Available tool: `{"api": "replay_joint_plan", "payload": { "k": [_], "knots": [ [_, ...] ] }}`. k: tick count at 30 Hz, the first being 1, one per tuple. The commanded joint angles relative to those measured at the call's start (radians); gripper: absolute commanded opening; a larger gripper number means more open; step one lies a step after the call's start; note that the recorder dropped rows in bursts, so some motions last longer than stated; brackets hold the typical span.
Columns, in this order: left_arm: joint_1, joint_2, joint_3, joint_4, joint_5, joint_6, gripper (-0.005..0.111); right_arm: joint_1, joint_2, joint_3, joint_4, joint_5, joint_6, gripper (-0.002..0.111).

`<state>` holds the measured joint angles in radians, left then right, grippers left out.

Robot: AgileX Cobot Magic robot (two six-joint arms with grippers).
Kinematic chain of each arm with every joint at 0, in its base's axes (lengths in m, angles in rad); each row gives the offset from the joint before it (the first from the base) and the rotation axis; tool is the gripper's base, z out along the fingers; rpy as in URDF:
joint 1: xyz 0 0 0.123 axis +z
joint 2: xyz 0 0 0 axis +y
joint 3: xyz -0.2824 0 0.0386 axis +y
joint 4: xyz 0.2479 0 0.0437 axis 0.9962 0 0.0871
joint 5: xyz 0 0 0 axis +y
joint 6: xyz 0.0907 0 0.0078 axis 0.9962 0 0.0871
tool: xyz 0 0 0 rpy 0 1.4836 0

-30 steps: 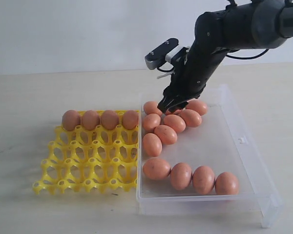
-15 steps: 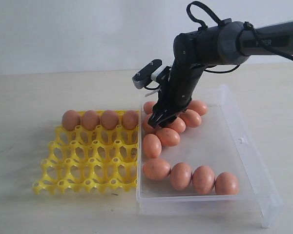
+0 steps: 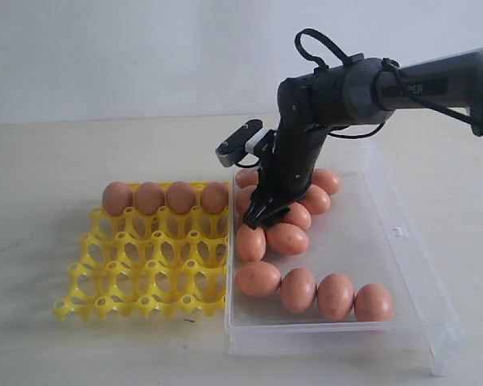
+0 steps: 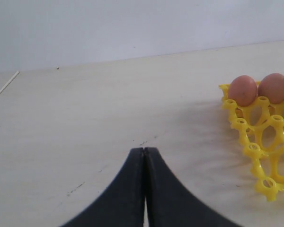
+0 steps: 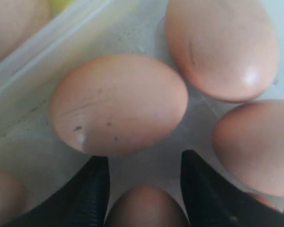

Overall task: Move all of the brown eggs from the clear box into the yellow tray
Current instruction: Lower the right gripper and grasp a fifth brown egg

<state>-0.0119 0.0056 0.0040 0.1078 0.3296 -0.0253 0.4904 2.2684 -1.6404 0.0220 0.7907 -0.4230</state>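
A pale, matte table point(image 3: 48, 161) carries everything. On it the large, shallow clear box point(image 3: 423, 241) of transparent plastic sits touching the right side of the bright yellow tray point(image 3: 145, 277), a square plastic lattice of cups. The black right arm point(image 3: 346, 84) reaches down into the box's left part. Four orange-brown oval eggs point(image 3: 165, 197) fill the tray's far row – the other brown eggs point(image 3: 336, 296) lie loose in the box, four of them lined along its near wall. The right pincer point(image 3: 262, 215) stands wide astride one egg point(image 5: 146, 208); whether it presses on that egg I cannot tell. The left pincer point(image 4: 144, 152) hangs over bare table beside the tray, fingertips together.
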Motion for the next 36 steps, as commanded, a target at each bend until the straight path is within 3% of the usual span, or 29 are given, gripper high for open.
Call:
{"api": "replay_joint_plan", "payload": {
  "k": [1, 3, 19, 23, 29, 36],
  "knots": [
    [0.001, -0.006, -0.004, -0.003, -0.010, -0.004, 0.000, 0.004, 0.004, -0.004, -0.003, 0.030, 0.006, 0.022],
    [0.001, -0.006, -0.004, -0.003, -0.010, -0.004, 0.000, 0.004, 0.002, -0.004, -0.003, 0.050, 0.006, 0.001],
    [0.001, -0.006, -0.004, -0.003, -0.010, -0.004, 0.000, 0.004, -0.111, -0.004, -0.011, 0.048, 0.008, 0.000],
    [0.001, -0.006, -0.004, -0.003, -0.010, -0.004, 0.000, 0.002, -0.121, -0.004, -0.042, 0.046, 0.001, 0.012],
    [0.001, -0.006, -0.004, -0.003, -0.010, -0.004, 0.000, -0.015, -0.118, -0.004, -0.067, 0.036, 0.005, 0.057],
    [0.001, -0.006, -0.004, -0.003, -0.010, -0.004, 0.000, -0.036, -0.107, -0.004, -0.085, 0.004, 0.005, 0.059]
  ]
}}
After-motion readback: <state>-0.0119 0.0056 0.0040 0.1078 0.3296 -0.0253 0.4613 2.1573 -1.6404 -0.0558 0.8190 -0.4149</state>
